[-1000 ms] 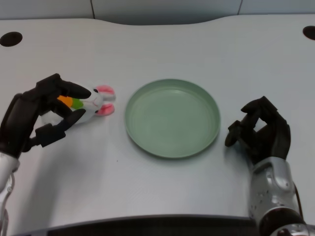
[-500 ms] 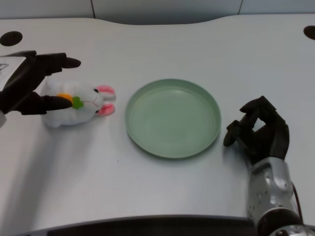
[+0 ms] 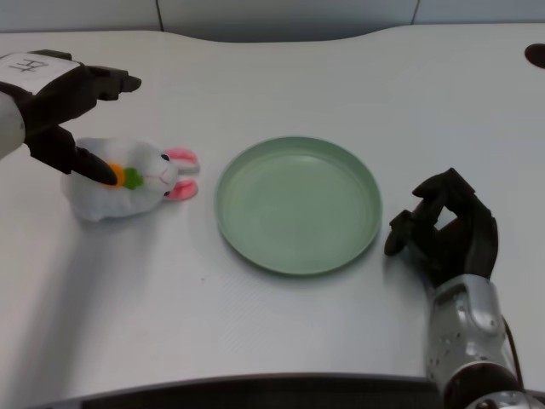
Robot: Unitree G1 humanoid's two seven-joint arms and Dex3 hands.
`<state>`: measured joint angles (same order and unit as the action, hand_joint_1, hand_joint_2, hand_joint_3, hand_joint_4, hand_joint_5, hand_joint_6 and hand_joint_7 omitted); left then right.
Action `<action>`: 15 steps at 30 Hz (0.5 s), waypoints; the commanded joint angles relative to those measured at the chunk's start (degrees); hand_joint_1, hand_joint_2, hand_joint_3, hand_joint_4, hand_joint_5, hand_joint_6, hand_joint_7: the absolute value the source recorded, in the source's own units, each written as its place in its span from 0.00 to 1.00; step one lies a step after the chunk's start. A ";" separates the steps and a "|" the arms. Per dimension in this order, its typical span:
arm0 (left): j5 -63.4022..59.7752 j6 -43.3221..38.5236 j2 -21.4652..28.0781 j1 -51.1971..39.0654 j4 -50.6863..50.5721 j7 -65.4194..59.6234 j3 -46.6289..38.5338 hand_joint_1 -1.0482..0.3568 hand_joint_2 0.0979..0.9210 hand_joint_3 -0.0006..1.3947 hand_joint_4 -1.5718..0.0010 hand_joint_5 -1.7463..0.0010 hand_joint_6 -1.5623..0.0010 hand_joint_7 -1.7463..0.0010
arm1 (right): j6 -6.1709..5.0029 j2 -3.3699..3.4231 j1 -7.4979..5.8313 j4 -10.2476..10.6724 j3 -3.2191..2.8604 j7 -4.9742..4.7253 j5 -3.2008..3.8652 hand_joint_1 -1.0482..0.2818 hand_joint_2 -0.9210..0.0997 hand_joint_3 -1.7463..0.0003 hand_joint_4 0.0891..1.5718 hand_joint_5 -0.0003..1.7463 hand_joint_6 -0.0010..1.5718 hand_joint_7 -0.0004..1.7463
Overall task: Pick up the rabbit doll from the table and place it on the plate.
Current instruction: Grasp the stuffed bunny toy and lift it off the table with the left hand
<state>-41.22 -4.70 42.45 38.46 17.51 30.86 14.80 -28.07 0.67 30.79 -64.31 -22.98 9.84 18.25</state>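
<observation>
A: What is the left hand (image 3: pixel 60 111) doing at far left?

B: It holds nothing, fingers spread; one lower fingertip seems to touch the rabbit doll (image 3: pixel 128 186), though that's hard to confirm.

A: And the doll?

B: On its back on the table (image 3: pixel 281 332), just left of the green plate (image 3: pixel 298 204).
</observation>
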 commanded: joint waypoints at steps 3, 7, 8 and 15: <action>-0.81 1.03 -2.20 4.91 6.51 2.20 3.80 0.05 0.97 0.01 1.00 0.88 0.91 0.99 | -0.05 0.09 -0.66 0.70 0.33 -0.65 -0.30 0.00 0.59 0.16 1.00 0.82 0.70 1.00; -1.23 1.55 -4.28 7.60 12.18 2.33 6.30 0.05 0.98 0.01 1.00 0.87 0.91 0.99 | 0.66 -0.25 -0.62 0.66 0.00 -0.21 0.29 0.00 0.63 0.13 0.99 0.82 0.69 1.00; -1.31 1.56 -5.05 8.36 14.36 1.94 6.94 0.05 0.98 0.01 1.00 0.86 0.91 0.99 | 0.54 -0.33 -0.62 0.58 -0.14 0.26 0.51 0.00 0.63 0.14 0.99 0.82 0.69 1.00; -4.13 0.44 -8.62 12.53 26.71 -3.05 11.62 0.01 1.00 0.02 0.99 0.83 0.90 0.99 | 1.08 -0.25 -0.91 1.52 -0.13 0.01 0.65 0.00 0.60 0.16 1.00 0.82 0.71 1.00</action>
<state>-44.53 -4.05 34.53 49.17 41.61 28.86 25.30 -27.76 0.18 30.49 -63.59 -23.19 10.40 18.85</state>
